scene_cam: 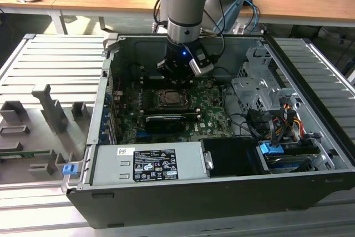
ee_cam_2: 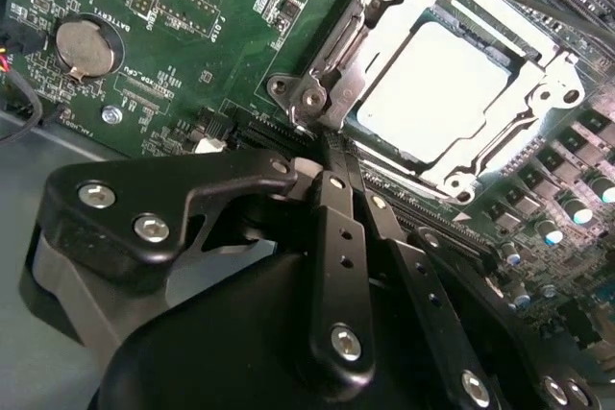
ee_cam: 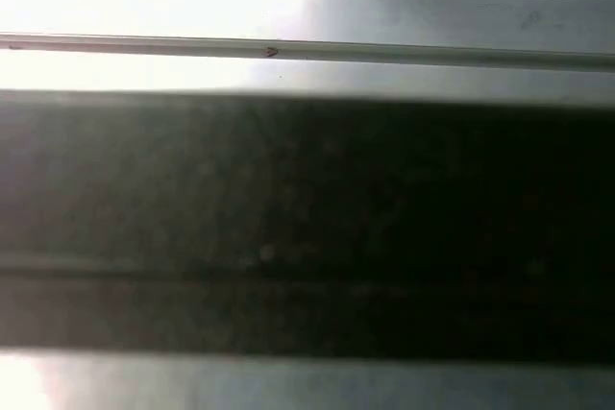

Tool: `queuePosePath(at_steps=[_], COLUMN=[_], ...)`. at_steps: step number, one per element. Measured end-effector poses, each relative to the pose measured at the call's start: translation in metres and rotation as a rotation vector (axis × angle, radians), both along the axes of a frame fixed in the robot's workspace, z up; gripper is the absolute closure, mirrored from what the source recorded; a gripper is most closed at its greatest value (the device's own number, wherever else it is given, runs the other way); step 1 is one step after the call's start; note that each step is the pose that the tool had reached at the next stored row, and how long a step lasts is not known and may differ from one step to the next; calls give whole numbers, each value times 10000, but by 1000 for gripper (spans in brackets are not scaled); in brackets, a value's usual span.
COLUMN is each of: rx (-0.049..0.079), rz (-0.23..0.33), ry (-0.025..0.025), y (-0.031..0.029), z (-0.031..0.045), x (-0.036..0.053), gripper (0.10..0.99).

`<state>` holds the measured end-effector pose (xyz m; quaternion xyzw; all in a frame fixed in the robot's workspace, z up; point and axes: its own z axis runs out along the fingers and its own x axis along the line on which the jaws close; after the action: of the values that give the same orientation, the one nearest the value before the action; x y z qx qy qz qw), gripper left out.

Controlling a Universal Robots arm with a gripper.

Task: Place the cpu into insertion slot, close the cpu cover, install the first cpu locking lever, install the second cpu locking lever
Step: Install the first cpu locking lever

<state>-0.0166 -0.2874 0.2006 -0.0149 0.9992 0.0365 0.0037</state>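
The cpu sits flat in the insertion slot, and the cpu cover lies closed over it, its frame ringing the pale metal face. I judge placing and covering done; the work in hand is at the levers.

The gripper has its fingers drawn together, nothing between them, tips right at the cover's near corner, where a thin silver locking lever and its screw post stand just ahead. Whether the tips touch the lever I cannot tell.

To do this step well, as I read it: keep the closed tips on the wire itself, not on the cover frame, and push along the lever's own swing so it seats under its catch rather than skating off sideways.

Room: in the exterior view the arm drops straight into the open computer case, gripper over the green board. Beside the tips a coin cell and small headers stand well apart. Beyond the socket sit rows of capacitors. The case walls are well clear of the wrist.
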Motion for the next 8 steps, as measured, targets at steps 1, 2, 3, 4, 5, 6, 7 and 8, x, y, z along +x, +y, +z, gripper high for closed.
queuePosePath(at_steps=[1, 2, 3, 4, 5, 6, 7, 8], rx=[9, 13, 17, 23, 28, 31, 35, 37], rz=[0, 0, 1, 1, 1, 1, 2, 2], ry=[-2, -3, -4, -4, -4, -4, -4, -3], y=[1, 1, 1, 1, 2, 3, 3, 3], z=[0, 1, 2, 2, 3, 5, 7, 11], x=[1, 1, 1, 2, 2, 2, 2, 2], gripper=[980, 980, 980, 980, 980, 980, 980, 980])
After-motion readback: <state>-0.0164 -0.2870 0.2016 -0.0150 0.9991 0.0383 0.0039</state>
